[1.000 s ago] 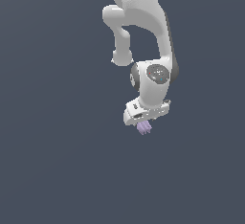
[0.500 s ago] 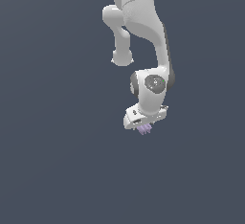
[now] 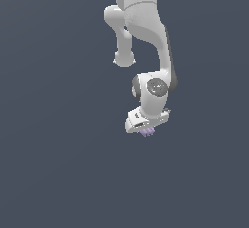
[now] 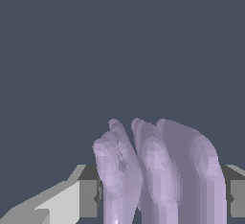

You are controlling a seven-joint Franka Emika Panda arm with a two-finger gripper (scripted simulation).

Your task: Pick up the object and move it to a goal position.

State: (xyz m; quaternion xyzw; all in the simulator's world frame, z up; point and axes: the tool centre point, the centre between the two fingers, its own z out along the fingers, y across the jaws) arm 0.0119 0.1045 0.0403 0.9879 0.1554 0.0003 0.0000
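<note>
The gripper [image 3: 146,130] clasps the object [image 4: 158,170] across its ridged flanks (likely light, stiff, slip-resistant), a sensible hold.

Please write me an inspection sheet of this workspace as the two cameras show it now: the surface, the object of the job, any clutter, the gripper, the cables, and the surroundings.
Surface: plain dark grey-blue field in both views; no edge or marking seen.
Job's things: pale lilac ridged object, small, sticking out below the gripper; in the wrist view it sits between the two fingers.
Clutter: nothing seen.
Gripper: white gripper points downward, shut on the object; grey fingers stand on both sides of it.
Cables: nothing seen.
Surroundings: only the white arm, coming in from the exterior view's top; no goal marker seen.
</note>
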